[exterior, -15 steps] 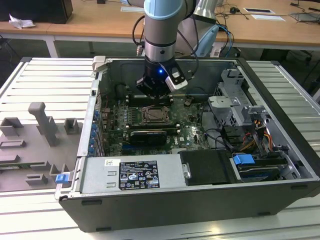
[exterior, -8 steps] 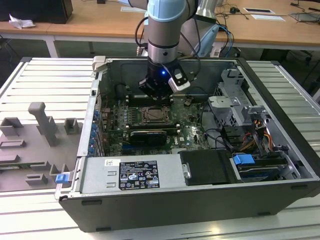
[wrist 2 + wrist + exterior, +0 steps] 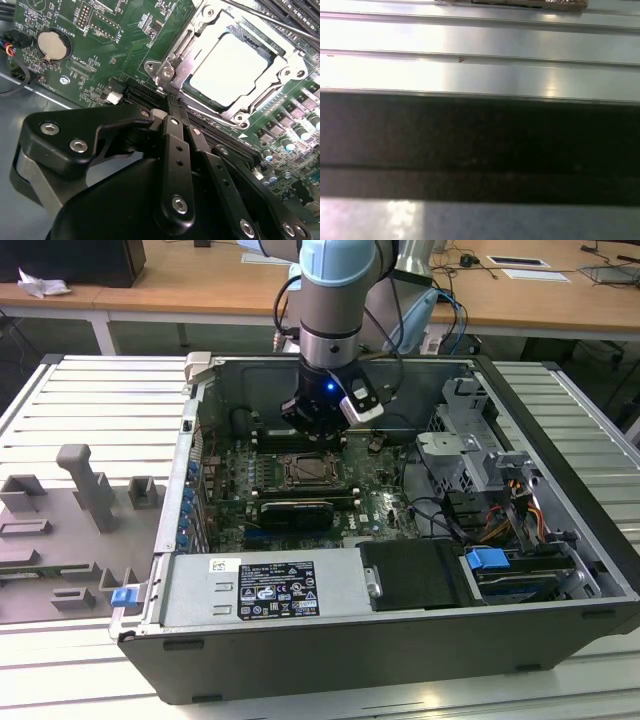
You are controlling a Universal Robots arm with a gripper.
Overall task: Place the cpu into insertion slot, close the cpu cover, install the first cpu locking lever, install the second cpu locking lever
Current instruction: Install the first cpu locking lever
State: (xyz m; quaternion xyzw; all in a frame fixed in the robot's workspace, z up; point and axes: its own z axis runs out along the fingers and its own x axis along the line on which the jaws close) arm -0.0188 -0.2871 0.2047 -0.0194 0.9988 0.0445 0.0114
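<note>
Looking along my gripper point(image 3: 172, 112), I saw its fingers pressed together on nothing, just beside the cpu cover point(image 3: 200, 40) lying closed over the cpu point(image 3: 227, 70).

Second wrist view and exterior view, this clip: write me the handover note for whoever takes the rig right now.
Gripper: fingers shut together, holding nothing, tips just beside the socket corner, inside the open computer case.
The cpu lies flat in the socket on the motherboard.
The cpu cover is down around the cpu, which shows through its opening.
Done: cpu placed, cover closed.
Levers: a thin rod runs along one socket edge; whether either lever is latched cannot be told. Verify both.
</note>
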